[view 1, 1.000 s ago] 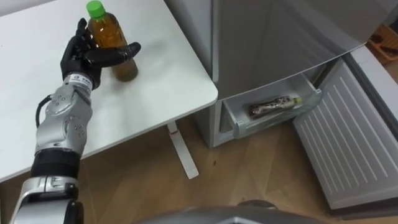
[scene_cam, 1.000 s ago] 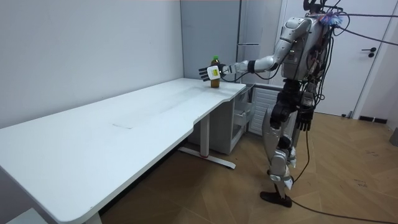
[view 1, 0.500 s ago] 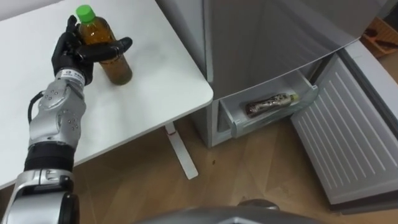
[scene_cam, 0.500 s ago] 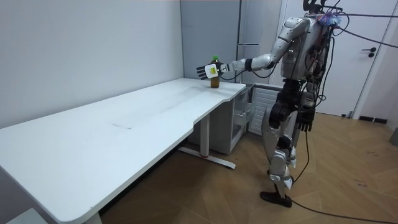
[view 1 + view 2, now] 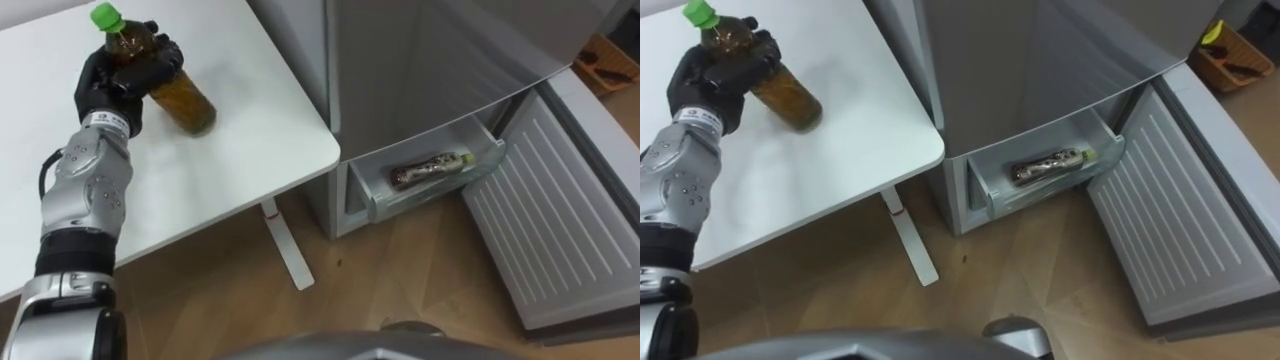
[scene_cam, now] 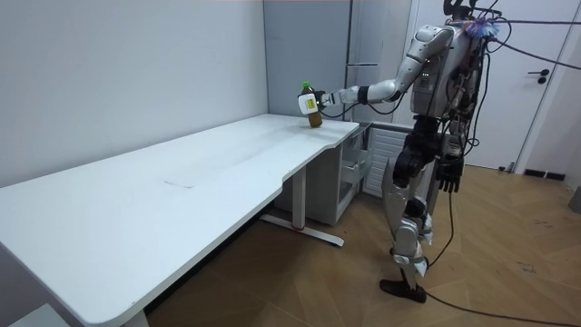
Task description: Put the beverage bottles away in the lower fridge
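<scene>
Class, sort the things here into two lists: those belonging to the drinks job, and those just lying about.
Job: bottle in left hand; fridge drawer; second bottle lying in it; open fridge door.
Lying about: table; brown box.

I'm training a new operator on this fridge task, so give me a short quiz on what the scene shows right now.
1. True or false: the left hand is curled round the tea bottle, which is tilted.
2. How is the dark bottle placed in the open fridge drawer? A) It stands upright. B) It lies on its side. C) It hangs from the rim.
3. Fill in: the tea bottle's cap is ____.
Key: 1 true; 2 B; 3 green.
</scene>
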{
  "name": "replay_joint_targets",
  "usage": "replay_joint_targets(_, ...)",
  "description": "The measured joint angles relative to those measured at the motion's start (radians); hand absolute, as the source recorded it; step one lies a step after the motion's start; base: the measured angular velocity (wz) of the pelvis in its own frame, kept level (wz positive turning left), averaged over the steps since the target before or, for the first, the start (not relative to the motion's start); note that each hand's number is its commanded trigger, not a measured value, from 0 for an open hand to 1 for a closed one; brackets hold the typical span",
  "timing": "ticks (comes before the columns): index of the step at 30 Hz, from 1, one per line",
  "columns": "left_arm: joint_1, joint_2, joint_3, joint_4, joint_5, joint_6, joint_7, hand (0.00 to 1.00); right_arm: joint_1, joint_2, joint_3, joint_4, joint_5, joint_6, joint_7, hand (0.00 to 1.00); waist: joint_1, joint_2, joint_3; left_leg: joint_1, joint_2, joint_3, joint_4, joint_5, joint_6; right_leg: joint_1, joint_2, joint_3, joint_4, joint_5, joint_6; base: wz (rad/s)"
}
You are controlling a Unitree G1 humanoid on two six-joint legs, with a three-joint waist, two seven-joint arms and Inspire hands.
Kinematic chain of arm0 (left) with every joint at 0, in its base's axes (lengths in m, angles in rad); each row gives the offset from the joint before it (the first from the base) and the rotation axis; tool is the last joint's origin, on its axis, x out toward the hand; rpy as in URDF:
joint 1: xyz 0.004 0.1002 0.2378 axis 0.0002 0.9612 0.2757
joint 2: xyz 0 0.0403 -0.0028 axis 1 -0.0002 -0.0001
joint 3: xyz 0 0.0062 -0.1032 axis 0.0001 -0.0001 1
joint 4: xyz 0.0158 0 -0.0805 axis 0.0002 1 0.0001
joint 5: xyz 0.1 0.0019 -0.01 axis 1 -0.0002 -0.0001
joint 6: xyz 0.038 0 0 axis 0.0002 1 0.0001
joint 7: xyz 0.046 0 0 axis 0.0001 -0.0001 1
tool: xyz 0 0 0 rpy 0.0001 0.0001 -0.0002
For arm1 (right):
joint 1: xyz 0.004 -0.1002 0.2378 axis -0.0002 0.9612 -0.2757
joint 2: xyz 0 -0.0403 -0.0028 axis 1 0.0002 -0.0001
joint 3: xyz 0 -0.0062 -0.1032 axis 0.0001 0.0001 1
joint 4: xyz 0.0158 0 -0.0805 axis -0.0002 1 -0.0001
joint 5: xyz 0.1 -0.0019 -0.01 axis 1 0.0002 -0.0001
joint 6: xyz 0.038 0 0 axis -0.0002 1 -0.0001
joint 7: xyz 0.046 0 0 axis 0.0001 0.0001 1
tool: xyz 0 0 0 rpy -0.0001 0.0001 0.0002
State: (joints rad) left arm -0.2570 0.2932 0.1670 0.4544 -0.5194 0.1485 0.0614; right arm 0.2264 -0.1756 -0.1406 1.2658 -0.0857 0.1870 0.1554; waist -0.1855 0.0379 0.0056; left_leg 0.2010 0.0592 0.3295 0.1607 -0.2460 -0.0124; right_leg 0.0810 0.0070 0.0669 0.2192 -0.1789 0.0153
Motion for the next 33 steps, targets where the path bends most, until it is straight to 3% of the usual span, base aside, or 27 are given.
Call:
replay_joint_targets(12,0.000,-0.003,-0.006,0.003,-0.003,0.002,0.001,1.00,-0.014,0.002,0.001,-0.016,-0.002,-0.013,0.007,0.00,-0.002,-0.007,0.0050,-0.006,0.000,-0.004,0.000,0.000,0.000,-0.001,0.000,-0.002,0.001,0.000,0.000,0.00)
replay_joint_targets(22,-0.002,-0.010,-0.037,-0.011,-0.038,-0.002,0.015,1.00,-0.056,0.004,0.042,-0.027,-0.037,-0.035,-0.022,0.00,0.000,-0.006,0.0016,-0.014,-0.002,-0.028,0.004,0.000,0.000,0.002,-0.007,-0.030,0.000,0.000,0.000,0.06)
replay_joint_targets(27,-0.001,-0.037,-0.067,-0.082,-0.039,-0.002,0.017,1.00,-0.074,0.005,0.043,-0.030,0.000,-0.052,-0.022,0.00,0.031,-0.007,0.0024,-0.013,-0.001,-0.037,0.006,0.000,0.000,0.004,-0.009,-0.044,-0.001,0.000,0.000,0.06)
replay_joint_targets(33,0.006,-0.043,-0.074,-0.182,-0.023,-0.004,0.016,1.00,-0.091,0.005,0.082,-0.033,0.001,-0.062,-0.038,0.00,0.059,-0.012,0.0033,-0.025,-0.003,-0.056,0.011,0.001,0.000,0.007,-0.013,-0.059,-0.010,0.000,0.000,0.08)
